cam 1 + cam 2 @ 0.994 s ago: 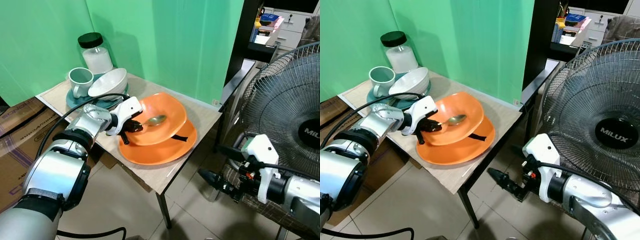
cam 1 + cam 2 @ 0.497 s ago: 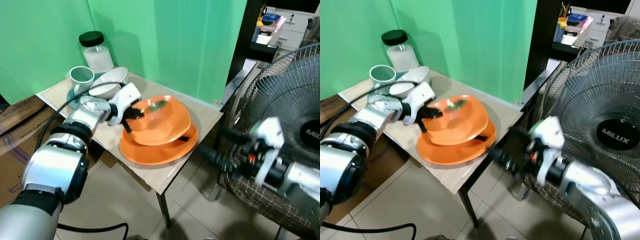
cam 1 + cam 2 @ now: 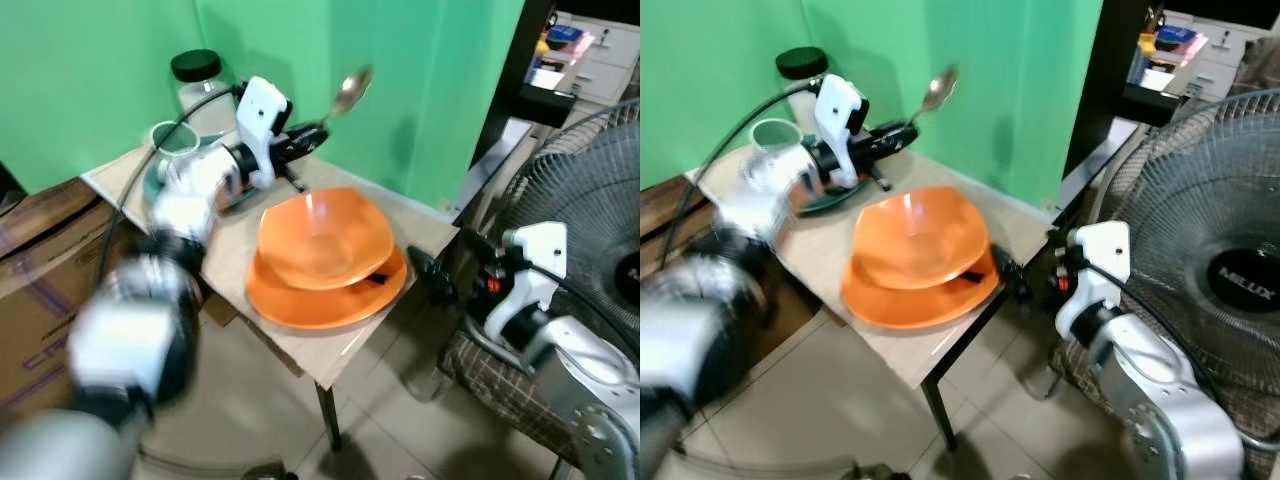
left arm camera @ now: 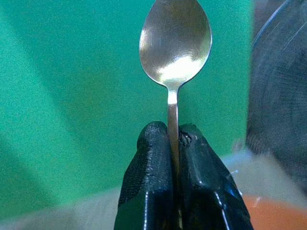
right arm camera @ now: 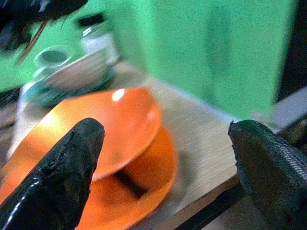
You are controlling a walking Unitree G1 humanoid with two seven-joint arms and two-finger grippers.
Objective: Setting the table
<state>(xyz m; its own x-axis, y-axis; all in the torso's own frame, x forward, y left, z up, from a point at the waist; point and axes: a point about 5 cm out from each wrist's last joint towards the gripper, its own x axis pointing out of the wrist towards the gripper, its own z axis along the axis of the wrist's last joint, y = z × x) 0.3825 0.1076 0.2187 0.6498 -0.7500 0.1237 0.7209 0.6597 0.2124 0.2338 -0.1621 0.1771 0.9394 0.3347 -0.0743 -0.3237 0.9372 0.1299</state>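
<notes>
The left arm is smeared by motion blur, and it hides most of the crockery behind it, but a black-lidded jar (image 3: 196,75), a pale green cup (image 3: 170,140), a white bowl and a teal plate can be made out there. The left hand (image 3: 305,137) is clenched on the handle of one metal spoon (image 3: 347,91), held in the air above the back of the surface (image 3: 330,355), bowl end up against the green wall (image 3: 420,90). One orange bowl (image 3: 325,238) sits on one orange plate (image 3: 330,295) with a dark strip between them. The right hand (image 3: 430,272) hovers just off the surface's edge, fingers (image 5: 67,167) spread wide apart and holding nothing. A standing fan (image 3: 590,190) fills the right side; a cardboard box (image 3: 40,260) stands to the left.
</notes>
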